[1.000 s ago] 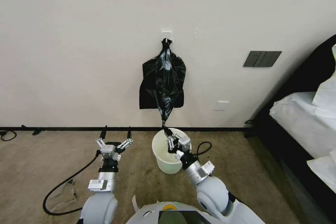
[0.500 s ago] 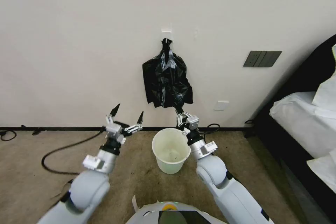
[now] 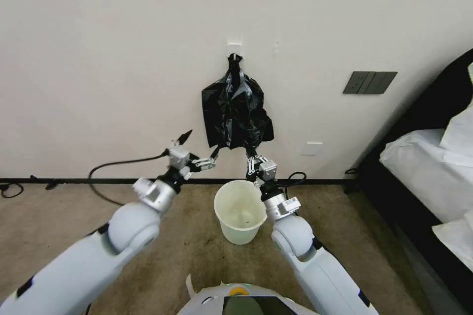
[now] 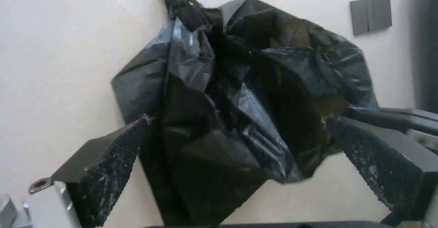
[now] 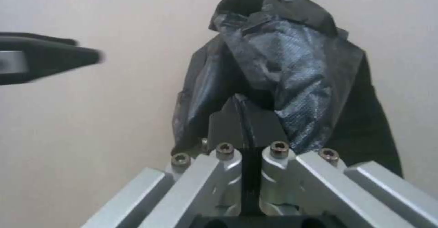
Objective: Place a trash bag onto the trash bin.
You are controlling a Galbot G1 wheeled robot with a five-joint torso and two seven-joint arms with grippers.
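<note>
Left of the bag, left gripper [image 3: 201,146] is raised by the wall, its 2 fingers [image 4: 107,163] spread wide, nothing held. Bag [image 3: 236,110] hangs from a wall hook [image 3: 234,49] above the bin [image 3: 240,214]. Right gripper [image 3: 251,151] is clamped on the bag's bottom edge, just above the bin's rim.

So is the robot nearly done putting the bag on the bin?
Not yet. The trash bag hangs from the wall hook. The right pincer is shut on its bottom edge; the left pincer is open beside it. The trash bin sits below with no liner, so the fitting is left.
</note>
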